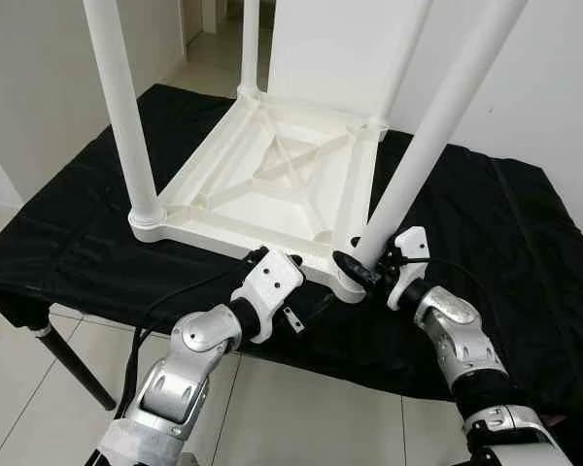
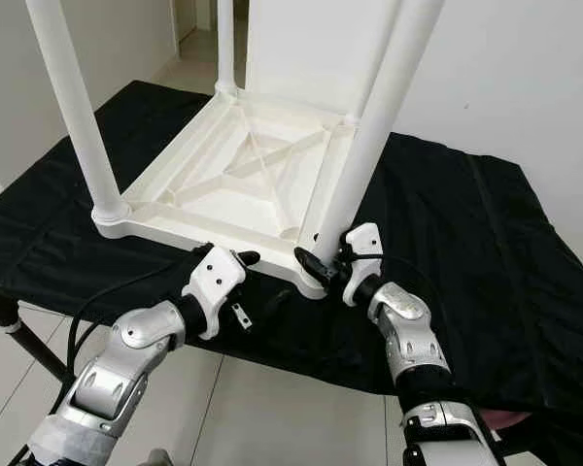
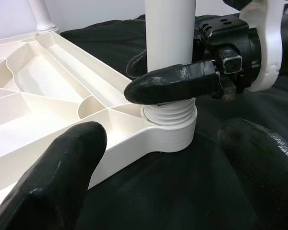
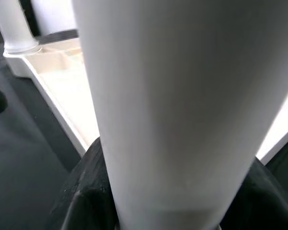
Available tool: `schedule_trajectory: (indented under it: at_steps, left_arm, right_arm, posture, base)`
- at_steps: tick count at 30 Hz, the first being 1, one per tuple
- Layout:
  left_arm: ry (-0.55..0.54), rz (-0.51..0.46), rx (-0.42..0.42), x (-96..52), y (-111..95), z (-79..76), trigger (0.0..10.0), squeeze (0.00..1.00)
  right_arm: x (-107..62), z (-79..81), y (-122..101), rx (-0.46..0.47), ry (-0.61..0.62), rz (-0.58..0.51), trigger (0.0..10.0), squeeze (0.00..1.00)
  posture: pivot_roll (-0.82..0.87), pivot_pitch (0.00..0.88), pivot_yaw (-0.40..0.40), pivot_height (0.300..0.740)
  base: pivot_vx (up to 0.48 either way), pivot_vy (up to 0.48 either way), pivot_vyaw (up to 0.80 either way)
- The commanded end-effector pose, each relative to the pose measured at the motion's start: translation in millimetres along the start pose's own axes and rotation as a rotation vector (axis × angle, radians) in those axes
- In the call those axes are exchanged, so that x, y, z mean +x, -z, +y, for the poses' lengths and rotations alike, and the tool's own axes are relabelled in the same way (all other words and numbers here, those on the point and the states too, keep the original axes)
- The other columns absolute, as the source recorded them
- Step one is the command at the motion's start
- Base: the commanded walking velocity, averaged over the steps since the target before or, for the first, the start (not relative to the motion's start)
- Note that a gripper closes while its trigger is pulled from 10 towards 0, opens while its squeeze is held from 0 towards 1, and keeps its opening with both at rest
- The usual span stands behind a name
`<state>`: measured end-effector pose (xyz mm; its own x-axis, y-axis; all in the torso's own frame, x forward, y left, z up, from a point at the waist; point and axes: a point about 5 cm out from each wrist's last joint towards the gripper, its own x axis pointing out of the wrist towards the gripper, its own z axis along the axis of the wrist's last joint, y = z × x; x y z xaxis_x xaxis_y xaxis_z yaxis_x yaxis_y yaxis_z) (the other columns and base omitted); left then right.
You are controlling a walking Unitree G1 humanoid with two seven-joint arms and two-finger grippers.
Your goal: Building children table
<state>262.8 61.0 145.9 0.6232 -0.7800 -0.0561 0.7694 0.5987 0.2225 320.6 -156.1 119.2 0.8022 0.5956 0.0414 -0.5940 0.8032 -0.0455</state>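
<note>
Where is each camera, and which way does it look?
Left eye: on the head, looking down at the upturned table; both arms show.
Right eye: beside it, same scene.
Left wrist: looks past its own open fingers at the near leg, gripped by the right gripper.
Right wrist: pressed close to that leg.
Shared: that leg.

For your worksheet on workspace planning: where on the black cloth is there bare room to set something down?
Free: cloth left of the upturned tabletop, and the stretch to its right. Crowded: the near corner, where the right gripper grips the leg beside the left gripper.
</note>
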Motion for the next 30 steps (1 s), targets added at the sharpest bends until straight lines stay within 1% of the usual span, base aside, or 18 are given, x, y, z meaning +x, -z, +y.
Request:
schedule_trajectory:
  at_steps: [1, 2, 3, 5, 6, 7, 10, 11, 12, 16, 17, 18, 19, 20, 21, 24, 29, 30]
  left_arm:
    - [0.015, 0.004, -0.02, 1.4, 2.3, -3.2, 10.0, 0.0]
    - [0.017, 0.003, -0.023, 2.0, 2.3, -2.9, 10.0, 0.0]
    - [0.017, 0.003, -0.023, 2.0, 2.3, -2.9, 10.0, 0.0]
    - [0.024, 0.002, -0.025, 3.5, 2.4, -2.5, 10.0, 0.0]
    - [0.029, 0.003, -0.027, 4.1, 2.5, -2.3, 10.0, 0.0]
    - [0.029, 0.003, -0.027, 4.1, 2.5, -2.3, 10.0, 0.0]
    - [0.06, -0.002, -0.033, 8.5, 1.2, -3.3, 10.0, 0.0]
    - [0.06, -0.002, -0.033, 8.5, 1.2, -3.3, 10.0, 0.0]
    - [0.077, -0.005, -0.031, 10.5, 0.6, -3.5, 10.0, 0.0]
    - [0.081, -0.005, -0.03, 10.8, 0.6, -3.5, 10.0, 0.0]
    - [0.085, -0.007, -0.03, 11.3, 0.5, -3.4, 10.0, 0.0]
    - [0.086, -0.008, -0.031, 12.0, 0.0, -3.2, 10.0, 0.0]
    - [0.086, -0.008, -0.031, 12.0, 0.0, -3.2, 10.0, 0.0]
    - [0.088, -0.012, -0.036, 12.6, -1.0, -3.1, 10.0, 0.0]
    - [0.089, -0.014, -0.04, 12.3, -1.4, -3.1, 10.0, 0.0]
    - [0.091, -0.013, -0.043, 11.3, -0.5, -3.0, 10.0, 0.0]
    - [0.091, -0.009, -0.04, 11.1, 1.0, -2.9, 10.0, 0.0]
    - [0.088, -0.006, -0.038, 10.4, 1.7, -2.5, 10.0, 0.0]
  right_arm:
    - [-2.0, 2.6, 7.1, 0.012, 0.05, 0.028, 10.0, 0.0]
    - [-1.6, 3.4, 6.4, 0.014, 0.094, 0.017, 10.0, 0.0]
    - [-1.6, 3.4, 6.4, 0.014, 0.094, 0.017, 10.0, 0.0]
    - [-1.8, 3.3, 6.5, -0.004, 0.168, 0.01, 10.0, 0.0]
    - [-2.1, 3.5, 6.9, -0.01, 0.204, 0.006, 10.0, 0.0]
    - [-2.1, 3.5, 6.9, -0.01, 0.204, 0.006, 10.0, 0.0]
    - [-8.3, 5.7, 8.9, -0.006, 0.338, 0.003, 10.0, 0.0]
    - [-8.3, 5.7, 8.9, -0.006, 0.338, 0.003, 10.0, 0.0]
    - [-13.0, 11.2, 9.2, -0.007, 0.422, 0.002, 10.0, 0.0]
    - [-14.1, 13.1, 9.1, -0.009, 0.442, -0.001, 10.0, 0.0]
    - [-15.0, 14.7, 9.2, -0.008, 0.478, -0.001, 10.0, 0.0]
    - [-15.8, 16.9, 8.2, 0.001, 0.52, -0.013, 10.0, 1.0]
    - [-15.8, 16.9, 8.2, 0.001, 0.52, -0.013, 10.0, 1.0]
    - [-15.6, 24.2, 6.6, 0.018, 0.562, -0.033, 10.0, 1.0]
    - [-14.6, 28.0, 5.3, 0.02, 0.563, -0.046, 10.0, 1.0]
    - [-13.5, 31.1, 1.4, 0.015, 0.561, -0.074, 10.0, 1.0]
    - [-13.6, 30.5, -0.7, 0.002, 0.557, -0.085, 10.0, 1.0]
    - [-13.4, 30.4, -2.3, 0.007, 0.523, -0.095, 10.0, 0.16]
  posture:
    - [-0.01, 0.0, -0.077, 0.74]
    - [-0.02, 0.0, -0.067, 0.74]
    - [-0.02, 0.0, -0.067, 0.74]
    - [-0.03, 0.0, -0.057, 0.74]
    - [-0.05, 0.0, -0.037, 0.74]
    - [-0.05, 0.0, -0.037, 0.74]
    - [-0.08, 0.0, -0.013, 0.74]
    - [-0.08, 0.0, -0.013, 0.74]
    - [-0.09, 0.0, 0.004, 0.74]
    - [-0.09, 0.0, 0.004, 0.74]
    - [-0.1, 0.0, 0.007, 0.74]
    - [-0.1, 0.0, 0.007, 0.74]
    - [-0.1, 0.0, 0.007, 0.74]
    - [-0.1, 0.0, 0.011, 0.74]
    - [-0.1, 0.0, 0.016, 0.74]
    - [-0.1, 0.0, 0.011, 0.74]
    - [-0.09, 0.0, -0.001, 0.74]
    - [-0.08, 0.0, -0.006, 0.74]
  base:
    - [0.0, 0.0, 0.0]
    - [0.0, 0.0, 0.0]
    - [0.0, 0.0, 0.0]
    - [0.0, 0.0, 0.0]
    - [0.0, 0.0, 0.0]
    - [0.0, 0.0, 0.0]
    - [0.0, 0.0, 0.0]
    - [0.0, 0.0, 0.0]
    - [0.0, 0.0, 0.0]
    - [0.0, 0.0, 0.0]
    - [0.0, 0.0, 0.0]
    - [0.0, 0.0, 0.0]
    - [0.0, 0.0, 0.0]
    - [0.0, 0.0, 0.0]
    - [0.0, 0.0, 0.0]
    - [0.0, 0.0, 0.0]
    - [0.0, 0.0, 0.0]
    - [0.0, 0.0, 0.0]
